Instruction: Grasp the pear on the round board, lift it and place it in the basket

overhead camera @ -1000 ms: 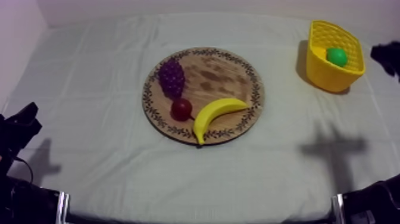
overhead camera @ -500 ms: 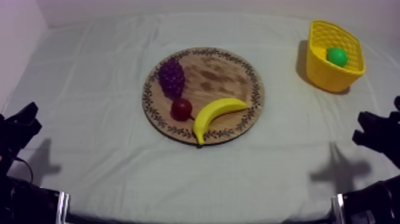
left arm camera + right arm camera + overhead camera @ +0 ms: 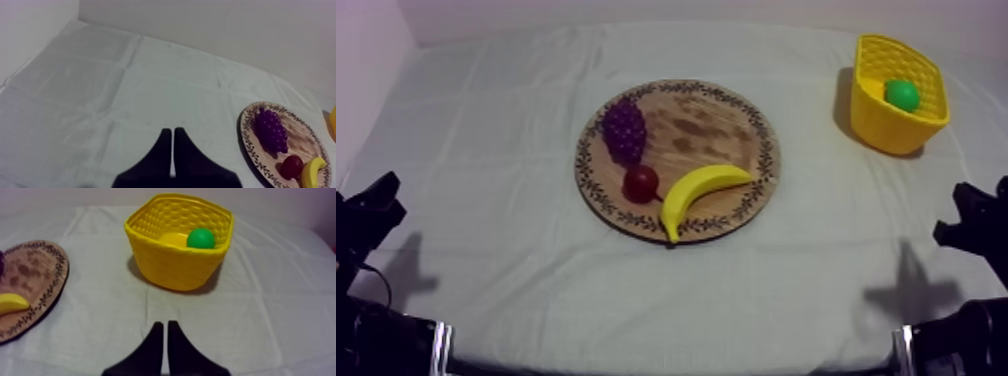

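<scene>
The green pear [image 3: 902, 95] lies inside the yellow basket [image 3: 896, 128] at the far right of the table. From the right wrist view the pear [image 3: 200, 239] rests near the basket's [image 3: 170, 265] front wall. The round wooden board [image 3: 708, 126] sits mid-table with grapes [image 3: 624, 129], a small red fruit [image 3: 641, 183] and a banana [image 3: 698, 192] on it. My right gripper [image 3: 964, 215] hangs low at the right edge, well short of the basket; its fingers [image 3: 165, 324] lie together, shut on nothing. My left gripper [image 3: 378, 205] sits low at the left, also shut [image 3: 172, 131].
A broad stretch of cloth separates the board [image 3: 36, 263] from the basket. In the left wrist view the board [image 3: 301, 136] with the grapes [image 3: 271, 131] lies off to the side, beyond bare cloth. A wall runs behind the table.
My right arm has drawn back from beside the basket at the upper right down to the lower right edge. The pear stays in the basket; the left arm is still.
</scene>
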### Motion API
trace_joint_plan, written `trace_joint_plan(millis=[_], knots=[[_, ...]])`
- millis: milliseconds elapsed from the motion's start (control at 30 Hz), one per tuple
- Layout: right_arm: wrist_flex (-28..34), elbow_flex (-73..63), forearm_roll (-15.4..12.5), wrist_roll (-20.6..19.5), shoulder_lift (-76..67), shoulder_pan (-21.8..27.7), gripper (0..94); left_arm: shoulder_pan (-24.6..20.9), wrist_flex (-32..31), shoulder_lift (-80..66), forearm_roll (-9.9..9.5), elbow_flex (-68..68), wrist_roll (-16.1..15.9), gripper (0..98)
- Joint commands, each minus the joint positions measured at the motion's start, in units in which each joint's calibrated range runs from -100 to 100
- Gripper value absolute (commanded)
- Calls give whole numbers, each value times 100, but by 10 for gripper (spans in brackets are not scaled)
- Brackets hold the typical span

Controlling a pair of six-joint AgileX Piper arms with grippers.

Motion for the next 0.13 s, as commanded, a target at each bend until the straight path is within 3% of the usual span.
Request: trace_joint_plan(millis=[0,100], knots=[[0,3,2,326,-2,4,4,3,-1,0,2,5,-2,1],[-7,4,2,430,-5,7,4,3,-1,0,2,5,5,1]])
